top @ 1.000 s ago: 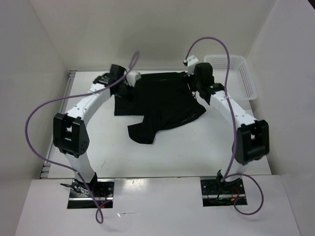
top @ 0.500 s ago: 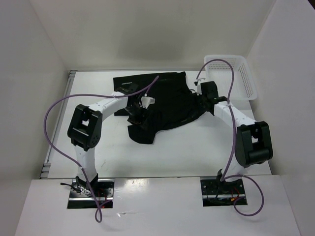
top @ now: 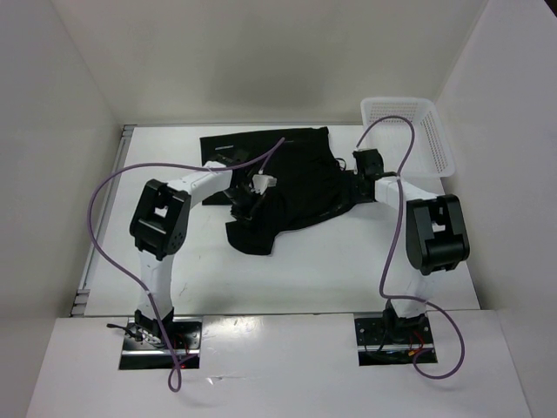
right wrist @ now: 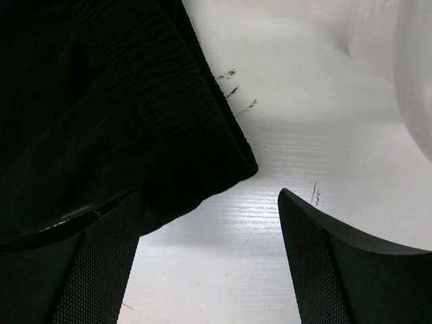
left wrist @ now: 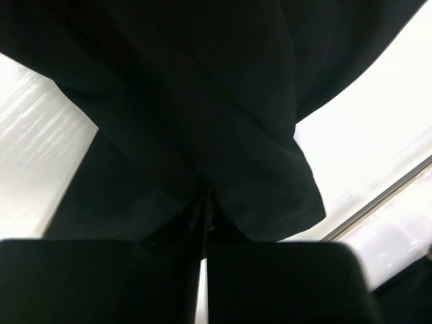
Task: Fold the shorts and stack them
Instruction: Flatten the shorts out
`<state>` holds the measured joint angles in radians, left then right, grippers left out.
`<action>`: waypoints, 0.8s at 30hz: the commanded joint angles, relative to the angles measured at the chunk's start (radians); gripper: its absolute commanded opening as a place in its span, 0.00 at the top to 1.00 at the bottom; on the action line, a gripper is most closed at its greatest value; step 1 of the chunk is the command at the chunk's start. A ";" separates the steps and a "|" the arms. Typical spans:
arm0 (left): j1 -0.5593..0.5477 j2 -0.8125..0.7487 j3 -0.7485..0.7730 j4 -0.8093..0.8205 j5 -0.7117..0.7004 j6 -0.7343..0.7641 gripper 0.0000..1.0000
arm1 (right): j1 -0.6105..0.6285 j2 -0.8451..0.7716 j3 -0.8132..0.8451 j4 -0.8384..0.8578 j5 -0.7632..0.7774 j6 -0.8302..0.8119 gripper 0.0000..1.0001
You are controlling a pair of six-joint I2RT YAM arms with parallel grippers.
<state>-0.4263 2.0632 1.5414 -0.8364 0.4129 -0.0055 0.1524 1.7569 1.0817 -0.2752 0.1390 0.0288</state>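
Note:
The black shorts [top: 296,187] lie rumpled at the middle back of the table, one leg flopped toward the front. My left gripper [top: 242,207] rests on their front-left part. In the left wrist view its jaws have come together on a pinched ridge of the shorts [left wrist: 202,101], and the left gripper [left wrist: 206,202] is shut on that fold. My right gripper [top: 355,183] sits low at the cloth's right edge. The right wrist view shows this right gripper [right wrist: 206,202] open, with a corner of the shorts [right wrist: 101,101] and bare table between the fingers.
A white mesh basket [top: 439,139] stands at the back right corner, just beyond the right arm. White walls close in the table [top: 331,270] on three sides. Purple cables loop above both arms.
The left arm swung from the left side of the shorts to their front-left part and closed on the cloth. The right arm pulled back and down to the right edge.

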 commanded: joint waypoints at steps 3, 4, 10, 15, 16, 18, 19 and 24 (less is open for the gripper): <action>0.023 0.006 0.033 -0.036 0.044 0.006 1.00 | 0.001 0.039 0.021 0.088 -0.010 0.055 0.17; 0.033 -0.003 0.033 -0.036 0.044 0.006 1.00 | 0.001 0.050 0.021 0.102 -0.031 0.056 0.19; 0.066 -0.058 0.103 -0.105 -0.028 0.006 1.00 | 0.001 0.072 0.001 0.123 -0.064 0.077 0.85; 0.122 -0.057 0.247 -0.127 -0.140 0.006 1.00 | 0.001 0.072 -0.008 0.145 -0.078 0.063 1.00; 0.133 -0.048 0.300 -0.118 -0.154 0.006 1.00 | 0.001 0.072 -0.008 0.145 -0.078 0.053 1.00; 0.173 -0.009 0.342 -0.077 -0.199 0.006 1.00 | 0.001 0.062 -0.008 0.145 -0.104 0.021 1.00; 0.188 0.006 0.362 -0.067 -0.200 0.006 1.00 | 0.001 0.053 -0.017 0.136 -0.113 0.010 1.00; 0.166 0.083 0.513 -0.309 0.008 0.006 0.85 | 0.001 0.012 -0.035 0.136 -0.115 -0.049 1.00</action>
<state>-0.2165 2.1139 2.0201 -0.9649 0.2974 -0.0025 0.1524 1.8141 1.0702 -0.1711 0.0402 0.0277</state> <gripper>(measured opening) 0.109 0.023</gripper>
